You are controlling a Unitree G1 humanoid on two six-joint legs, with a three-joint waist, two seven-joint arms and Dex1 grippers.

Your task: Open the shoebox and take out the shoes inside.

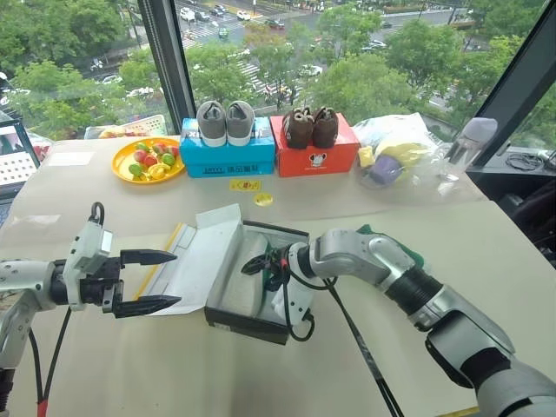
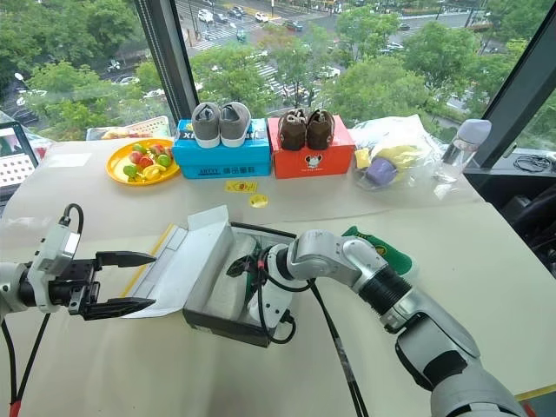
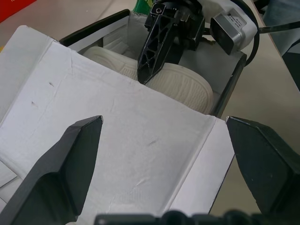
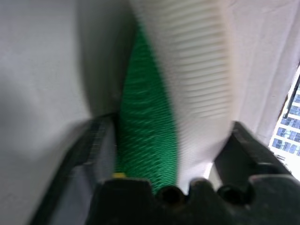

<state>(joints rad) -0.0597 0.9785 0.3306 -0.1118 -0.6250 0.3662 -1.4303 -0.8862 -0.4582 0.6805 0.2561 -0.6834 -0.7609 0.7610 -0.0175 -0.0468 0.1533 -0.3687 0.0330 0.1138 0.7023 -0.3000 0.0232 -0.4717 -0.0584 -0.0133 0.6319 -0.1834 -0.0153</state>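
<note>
Now a shoe is straddled inside the open shoebox at mid-table.
Likely light, soft green upper, stiff ribbed white sole; best taken across sole and upper. Right gripper fingers are seen either side, whether clamped cannot be told. Left gripper is held apart beside the lid.

At the far edge of the beige tabletop we see a blue cardboard shoebox bearing a grey pair of shoes. Just beside it stands a red cardboard shoebox with a brown pair of shoes on top. A round yellow plate of toy fruit lies left of them, and a clear plastic bag to their right.
</note>
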